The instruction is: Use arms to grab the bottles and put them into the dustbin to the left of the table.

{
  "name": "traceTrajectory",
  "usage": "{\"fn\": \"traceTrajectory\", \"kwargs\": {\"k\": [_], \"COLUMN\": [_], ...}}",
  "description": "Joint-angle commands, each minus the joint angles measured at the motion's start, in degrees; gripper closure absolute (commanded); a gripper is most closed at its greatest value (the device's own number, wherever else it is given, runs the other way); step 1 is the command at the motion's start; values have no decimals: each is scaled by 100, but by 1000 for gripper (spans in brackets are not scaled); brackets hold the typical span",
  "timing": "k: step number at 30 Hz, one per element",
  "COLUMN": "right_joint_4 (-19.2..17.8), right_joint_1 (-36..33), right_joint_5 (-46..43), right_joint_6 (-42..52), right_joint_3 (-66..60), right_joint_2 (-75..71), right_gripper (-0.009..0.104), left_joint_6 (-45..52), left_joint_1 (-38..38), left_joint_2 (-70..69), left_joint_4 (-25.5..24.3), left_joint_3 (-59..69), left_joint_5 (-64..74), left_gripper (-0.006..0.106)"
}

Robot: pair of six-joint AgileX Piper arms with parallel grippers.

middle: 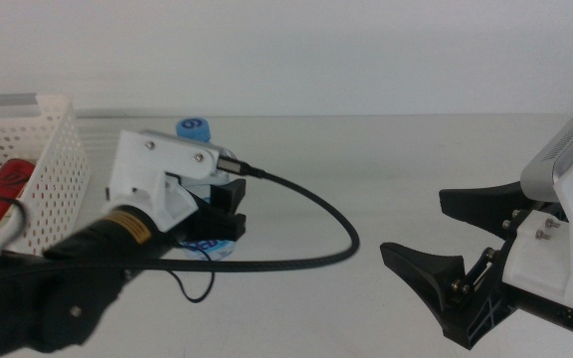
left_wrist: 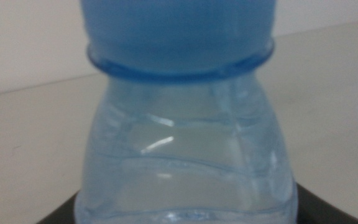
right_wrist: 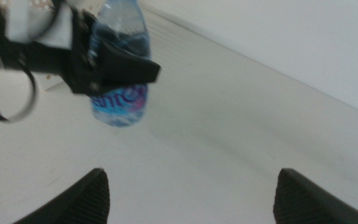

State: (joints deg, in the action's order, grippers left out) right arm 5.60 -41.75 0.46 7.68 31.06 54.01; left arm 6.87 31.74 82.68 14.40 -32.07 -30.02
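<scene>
- We see one water bottle [middle: 203, 189] just above the counter [middle: 366, 169], just right of the basket [middle: 38, 164], with the left gripper [middle: 217, 214] clamped around its body below the blue cap.
- We judge it light and smooth, with thin walls that could dent; holding it mid-body, under the shoulder, looks safest.
- One red can [middle: 6, 184] lies inside the basket.
- The right gripper [middle: 446, 234] waits well right of the basket, jaws apart, holding nothing.
</scene>
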Motion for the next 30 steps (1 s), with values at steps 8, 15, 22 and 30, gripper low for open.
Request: {"fn": "traceTrajectory", "kwargs": {"k": [8,15,22,30], "right_joint_4": [-36,-36,-36,-36], "right_joint_1": [4,4,4,4], "right_joint_5": [-365,-365,-365,-365], "right_joint_6": [60,60,60,60], "right_joint_3": [155,155,155,155], "right_joint_2": [-72,-72,-72,-72], "right_gripper": [16,16,16,16], "left_joint_6": [1981,2254,2268,1951], "left_joint_1": [-355,-1934,-2816,-3162], "left_joint_2": [-1467,-1514,-1509,-1465], "left_joint_4": [2014,2063,1934,1378], "left_joint_3": [-934,-1973,-2597,-3045], "left_joint_5": [2136,5026,5600,6177], "left_gripper": [105,105,105,105]}}
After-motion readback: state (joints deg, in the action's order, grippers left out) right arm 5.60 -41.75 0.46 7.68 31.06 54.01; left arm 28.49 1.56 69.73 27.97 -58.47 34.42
